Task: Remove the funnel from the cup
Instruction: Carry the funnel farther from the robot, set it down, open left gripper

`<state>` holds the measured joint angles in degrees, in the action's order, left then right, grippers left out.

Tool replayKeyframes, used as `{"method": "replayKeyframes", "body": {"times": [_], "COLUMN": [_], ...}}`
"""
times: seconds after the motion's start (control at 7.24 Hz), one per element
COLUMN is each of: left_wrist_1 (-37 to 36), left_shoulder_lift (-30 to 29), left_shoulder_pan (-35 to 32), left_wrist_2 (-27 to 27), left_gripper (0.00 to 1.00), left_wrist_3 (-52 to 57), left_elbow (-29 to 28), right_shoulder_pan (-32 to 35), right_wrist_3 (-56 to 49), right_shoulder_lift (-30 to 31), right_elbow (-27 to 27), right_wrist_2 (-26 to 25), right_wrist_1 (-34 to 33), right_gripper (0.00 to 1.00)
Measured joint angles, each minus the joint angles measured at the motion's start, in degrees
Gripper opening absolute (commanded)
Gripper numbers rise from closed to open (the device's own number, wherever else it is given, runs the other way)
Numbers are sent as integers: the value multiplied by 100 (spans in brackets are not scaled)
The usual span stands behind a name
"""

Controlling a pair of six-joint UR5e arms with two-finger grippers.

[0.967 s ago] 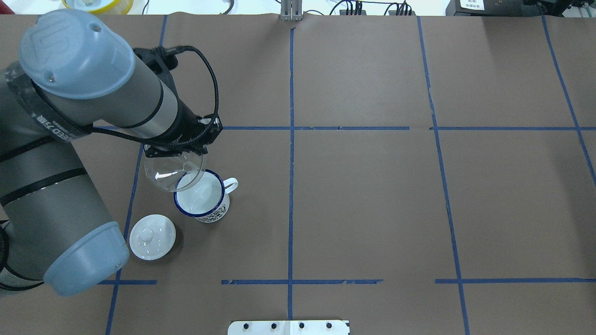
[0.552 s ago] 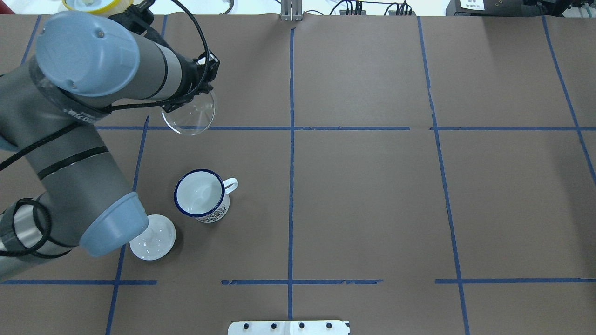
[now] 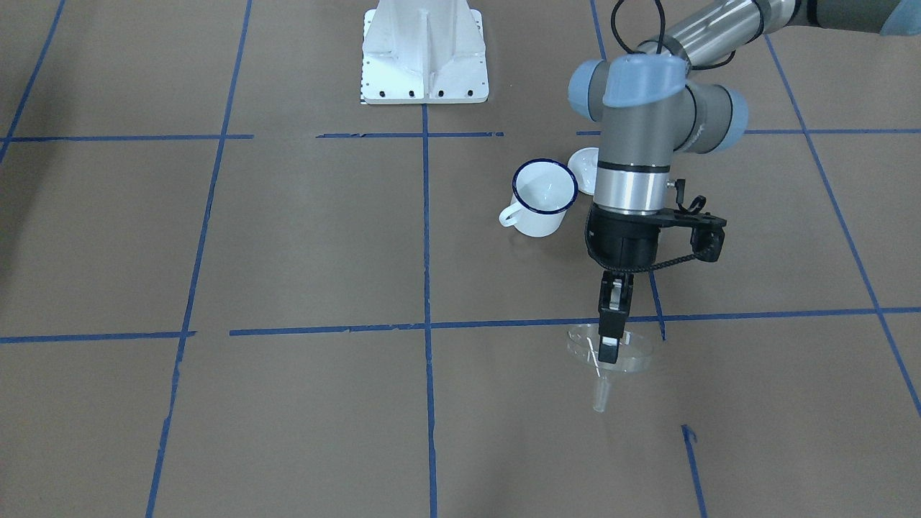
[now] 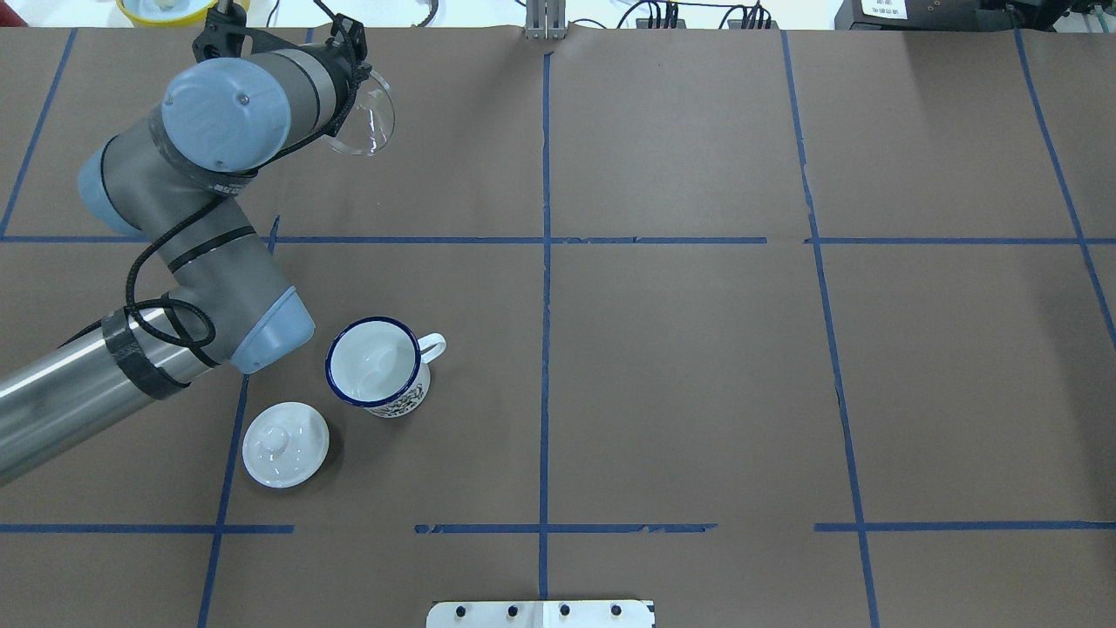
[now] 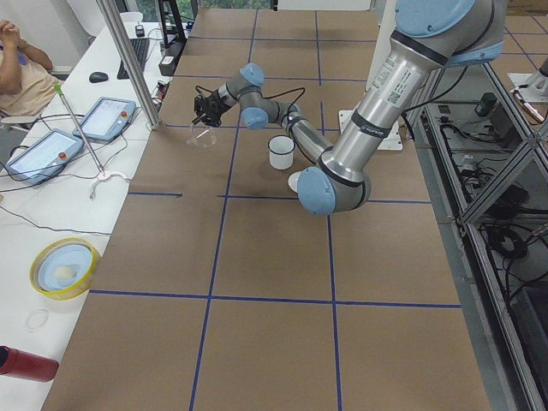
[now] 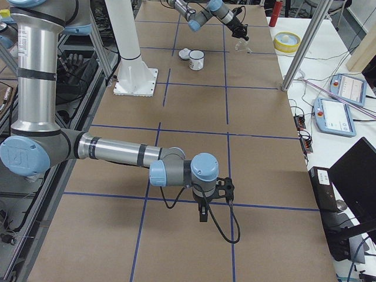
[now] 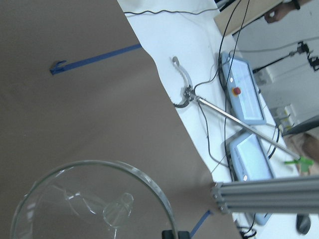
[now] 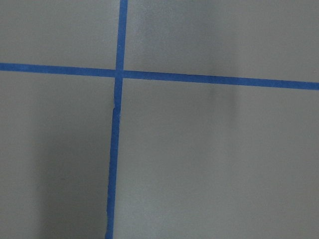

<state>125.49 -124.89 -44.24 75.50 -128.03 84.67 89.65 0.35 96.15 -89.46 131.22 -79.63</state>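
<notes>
Funnel point(image 4: 364, 122), clamped in left jaws, has travelled farther from cup point(image 4: 375, 362).

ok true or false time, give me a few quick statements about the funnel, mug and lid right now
1. The funnel sits in the enamel mug. False: it hangs well clear of the mug.
2. The mug stands upright. True.
3. The white lid covers the mug. False: it lies beside the mug.
4. The left pincer grips the funnel at its rim. True.
</notes>
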Motion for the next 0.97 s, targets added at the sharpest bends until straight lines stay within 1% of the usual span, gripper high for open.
{"method": "replayKeyframes", "body": {"times": [0.14, 0.28, 0.41, 0.55, 0.69, 0.83, 0.97], "left_wrist_1": [578, 888, 1006, 1053, 1067, 1069, 1076], "left_shoulder_lift": [2, 3, 12, 27, 42, 51, 60], "left_shoulder_pan": [2, 30, 105, 233, 331, 382, 394], "left_wrist_2": [-224, -321, -355, -370, -375, -375, -378], "left_gripper": [0, 0, 0, 10, 40, 99, 100], "left_wrist_3": [-88, -116, -114, -108, -105, -80, 29], "left_elbow": [-540, -868, -1028, -1132, -1180, -1192, -1186], "right_shoulder_pan": [0, 0, 0, 0, 0, 0, 0], "right_wrist_3": [0, 0, 1, 3, 2, 1, 0], "right_shoulder_lift": [0, 0, 0, 0, 0, 0, 0], "right_elbow": [0, -1, -1, 0, 4, 5, 4], "right_wrist_2": [0, 0, 0, 0, 0, 0, 0], "right_wrist_1": [0, 0, 0, 0, 0, 0, 0], "right_gripper": [100, 100, 100, 100, 100, 100, 100]}}
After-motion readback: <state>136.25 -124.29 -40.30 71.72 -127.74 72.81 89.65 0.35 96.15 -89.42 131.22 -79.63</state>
